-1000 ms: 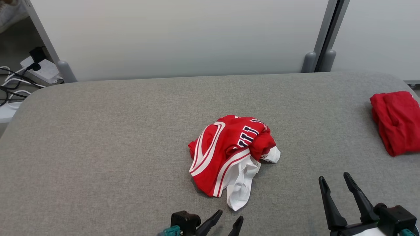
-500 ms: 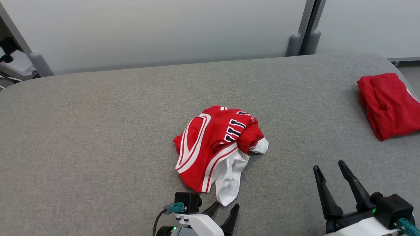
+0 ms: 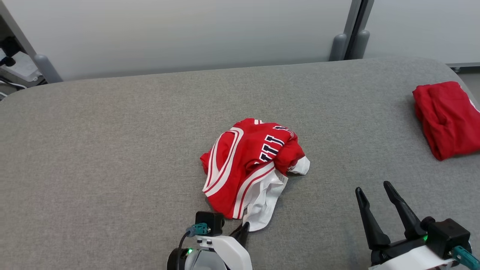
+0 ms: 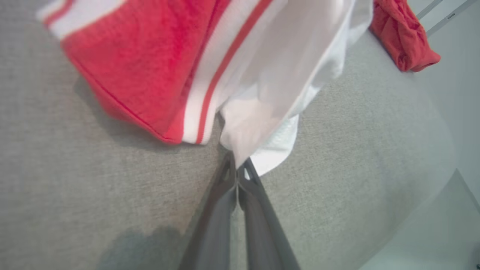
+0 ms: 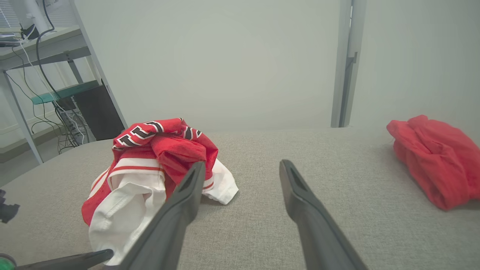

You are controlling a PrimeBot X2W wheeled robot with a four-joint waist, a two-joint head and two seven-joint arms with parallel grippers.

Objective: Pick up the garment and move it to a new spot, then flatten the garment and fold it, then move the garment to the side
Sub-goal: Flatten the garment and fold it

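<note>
At the middle of the worktop, our left gripper is pinched shut on the near white edge of the crumpled garment. Our right gripper hovers wide open and empty. We judge the pick-up is under way; next we must lift without slipping.

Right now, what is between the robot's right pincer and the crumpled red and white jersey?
Just bare grey padded surface. In the head view, the open right pincer and the jersey sit apart, with nothing lying on the stretch between them.
</note>
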